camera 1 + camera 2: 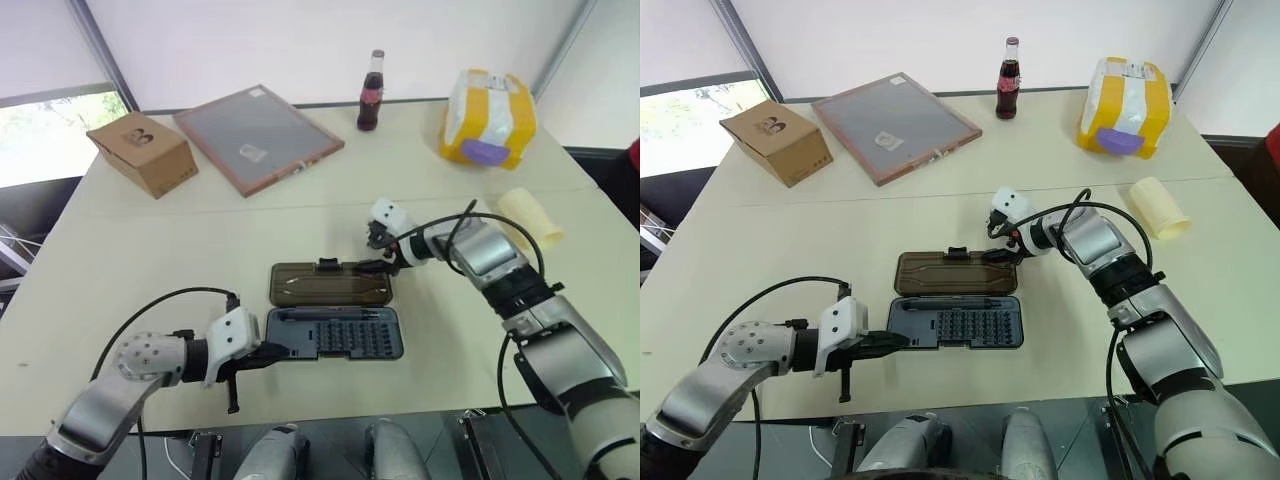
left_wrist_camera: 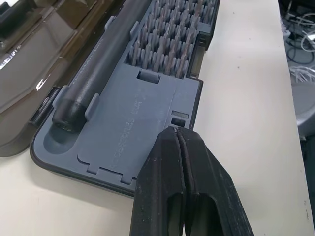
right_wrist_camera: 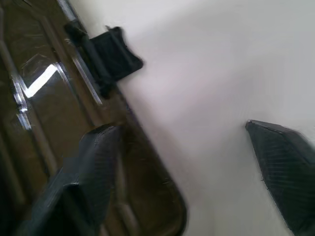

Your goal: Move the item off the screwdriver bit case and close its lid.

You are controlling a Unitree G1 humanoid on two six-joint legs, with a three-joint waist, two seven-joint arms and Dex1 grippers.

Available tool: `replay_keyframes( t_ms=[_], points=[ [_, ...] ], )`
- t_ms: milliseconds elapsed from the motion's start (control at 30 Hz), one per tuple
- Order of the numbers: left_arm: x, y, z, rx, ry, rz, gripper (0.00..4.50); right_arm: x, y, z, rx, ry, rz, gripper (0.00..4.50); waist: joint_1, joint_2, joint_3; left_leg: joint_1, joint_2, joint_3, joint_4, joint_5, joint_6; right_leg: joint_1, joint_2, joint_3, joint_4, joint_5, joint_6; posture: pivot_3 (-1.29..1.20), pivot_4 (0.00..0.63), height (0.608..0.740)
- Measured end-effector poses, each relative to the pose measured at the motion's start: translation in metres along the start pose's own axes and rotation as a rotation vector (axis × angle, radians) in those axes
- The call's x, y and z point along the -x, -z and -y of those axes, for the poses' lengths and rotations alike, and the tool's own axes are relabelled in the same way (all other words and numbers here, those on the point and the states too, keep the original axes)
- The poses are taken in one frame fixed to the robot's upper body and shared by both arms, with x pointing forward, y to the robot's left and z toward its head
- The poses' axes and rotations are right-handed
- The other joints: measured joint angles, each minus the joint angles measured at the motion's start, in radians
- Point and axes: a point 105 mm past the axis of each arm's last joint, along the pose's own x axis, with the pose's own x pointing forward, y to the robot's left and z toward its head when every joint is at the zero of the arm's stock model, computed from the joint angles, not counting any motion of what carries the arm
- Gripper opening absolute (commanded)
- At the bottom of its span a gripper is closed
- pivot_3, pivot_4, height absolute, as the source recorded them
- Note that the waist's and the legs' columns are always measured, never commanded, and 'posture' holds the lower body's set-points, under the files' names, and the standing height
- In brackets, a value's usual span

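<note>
The screwdriver bit case [image 1: 335,333] lies open near the front edge of the pale table [image 1: 150,250], its dark grey tray of bits toward the robot and the lid [image 1: 330,284], smoky brown and see-through, folded flat on the far side with its small dark latch tab [image 1: 326,265] at the far edge. The item [image 1: 530,216], a short cream-yellow roll, lies on the table well to the right of the case, clear of it. The left gripper [image 1: 262,352] rests at the tray's left end; the left wrist view shows what the head views cannot, its two black fingers [image 2: 167,191] pressed together with no gap, tips on the tray's plain grey panel beside the dark driver handle [image 2: 101,64] lying in its slot and the rows of bits [image 2: 172,39]. The right gripper [image 1: 380,258] sits at the lid's far right corner; in the right wrist view its fingers [image 3: 93,172] stand apart, one over the lid's brown surface near the corner, the other out over bare table, holding nothing. That view is blurred, so whether the finger over the lid touches it is hard to tell. Farther back stand a cola bottle [image 1: 371,92], a pink-framed grey board [image 1: 258,137], a cardboard box [image 1: 142,152] and a yellow-and-white bag [image 1: 488,118].
</note>
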Motion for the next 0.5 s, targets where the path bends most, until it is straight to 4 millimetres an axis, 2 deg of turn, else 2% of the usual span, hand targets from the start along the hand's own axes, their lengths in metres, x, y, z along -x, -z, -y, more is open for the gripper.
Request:
replay_keyframes(
  t_ms=[33,133,200,500],
  points=[
    [-0.001,0.0,0.0,0.004,-0.002,0.003,0.0,-0.003,-0.001,-0.001,0.001,-0.015,0.002,2.1,-0.001,0.0,0.0,0.002,0.0,0.0,0.0,0.0,0.0,0.002,0.0,0.0,0.0,0.0,0.0,0.0,0.15,0.74],
    [-0.002,0.002,0.0,0.016,-0.011,0.006,0.0,-0.01,-0.001,-0.006,0.004,-0.072,0.003,0.55,-0.002,0.0,0.0,0.014,0.001,0.0,-0.003,-0.001,0.0,0.014,0.001,0.0,-0.002,0.0,0.0,0.0,0.15,0.74],
    [-0.002,0.003,-0.001,0.021,-0.022,0.005,0.0,-0.009,-0.001,-0.006,0.05,-0.091,-0.025,0.03,-0.001,0.0,-0.003,0.016,0.001,-0.001,-0.003,-0.001,0.0,0.015,0.002,0.0,-0.002,0.0,0.0,0.0,0.15,0.74],
    [-0.004,0.005,-0.001,0.063,-0.038,0.022,0.0,-0.006,0.01,-0.011,0.217,-0.136,-0.038,0.0,0.007,0.004,-0.015,0.018,0.002,-0.005,-0.009,-0.002,0.0,0.015,0.004,0.001,-0.003,0.0,0.0,0.0,0.15,0.74]
  ],
)
